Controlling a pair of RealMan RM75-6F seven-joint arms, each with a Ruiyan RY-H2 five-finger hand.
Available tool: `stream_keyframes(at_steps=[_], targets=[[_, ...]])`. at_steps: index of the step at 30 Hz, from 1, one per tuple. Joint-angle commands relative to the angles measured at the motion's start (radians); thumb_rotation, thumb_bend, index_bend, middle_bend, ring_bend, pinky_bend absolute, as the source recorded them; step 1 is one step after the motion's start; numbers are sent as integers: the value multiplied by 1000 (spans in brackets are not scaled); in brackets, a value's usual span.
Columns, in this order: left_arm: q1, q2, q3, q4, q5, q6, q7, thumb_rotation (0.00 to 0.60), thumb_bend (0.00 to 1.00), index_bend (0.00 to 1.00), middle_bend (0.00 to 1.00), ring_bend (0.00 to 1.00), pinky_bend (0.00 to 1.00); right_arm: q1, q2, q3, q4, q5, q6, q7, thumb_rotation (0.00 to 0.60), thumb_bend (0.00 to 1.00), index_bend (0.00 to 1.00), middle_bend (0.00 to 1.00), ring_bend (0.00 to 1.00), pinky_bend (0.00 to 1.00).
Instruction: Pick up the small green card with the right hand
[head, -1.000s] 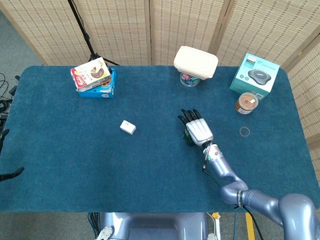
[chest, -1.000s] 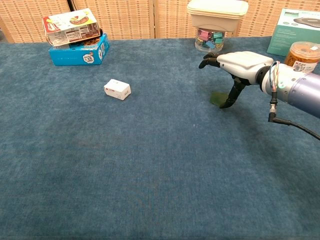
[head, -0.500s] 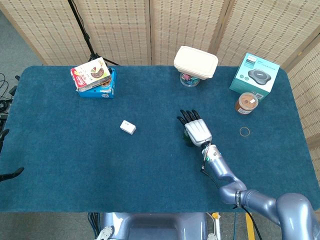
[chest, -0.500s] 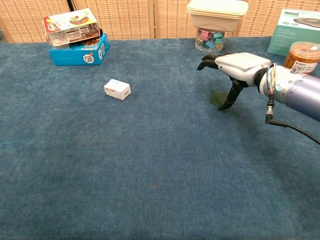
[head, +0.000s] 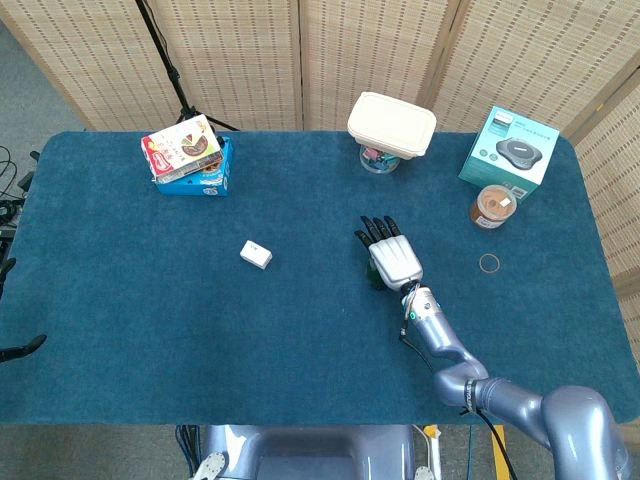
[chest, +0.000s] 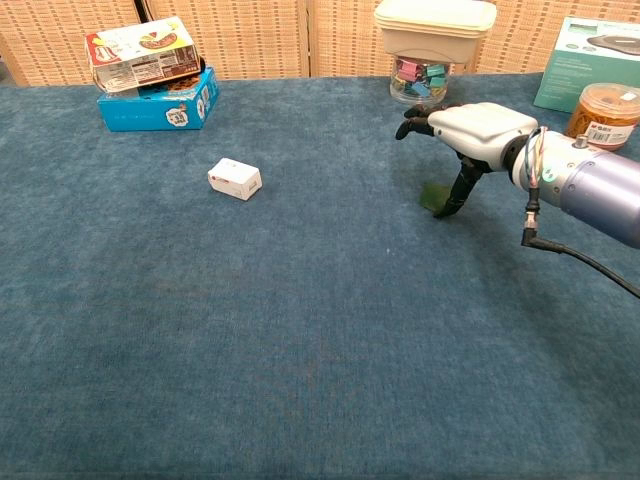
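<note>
1. Head view: your right hand (head: 393, 257) hovers palm-down over the middle-right of the blue table (head: 150, 330), fingers pointing away from you. The small green card (head: 377, 279) shows only as a dark sliver at the hand's near-left edge; the rest is hidden beneath the palm. I judge you are at the grasp step, the reach done and the card not yet lifted.
2. Head view: only the left hand's fingers appear, at the far left edge. The white small box (head: 256, 254) lies well apart to the left, and the brown jar (head: 493, 206) and a thin ring (head: 489, 263) sit to the right, none in your way.
3. Chest view: the right hand (chest: 472, 128) arches over the small green card (chest: 434, 196), which lies flat on the cloth. The thumb (chest: 458, 190) reaches down to the card's right edge; the other fingers stay raised and spread, so nothing is held yet.
4. Chest view: whether the thumb tip actually touches the card is too fine to tell. Next, you likely need to bring a finger down on the far edge and pinch; a flat card on cloth may slide rather than lift.
</note>
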Motion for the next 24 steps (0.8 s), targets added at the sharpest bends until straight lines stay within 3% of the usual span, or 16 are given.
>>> stream_keyframes(at_steps=[1,24], targets=[[0,1,0,1,1,0,-1,600,0,0,0,0,15,3,-8,3,13,0,5,3,600,0,155,0,0,0],[3,2,3,0,6,4,-4,600,0,0,0,0,15,6,-11,3,49,-4,8,11,600,0,244,0,0,0]])
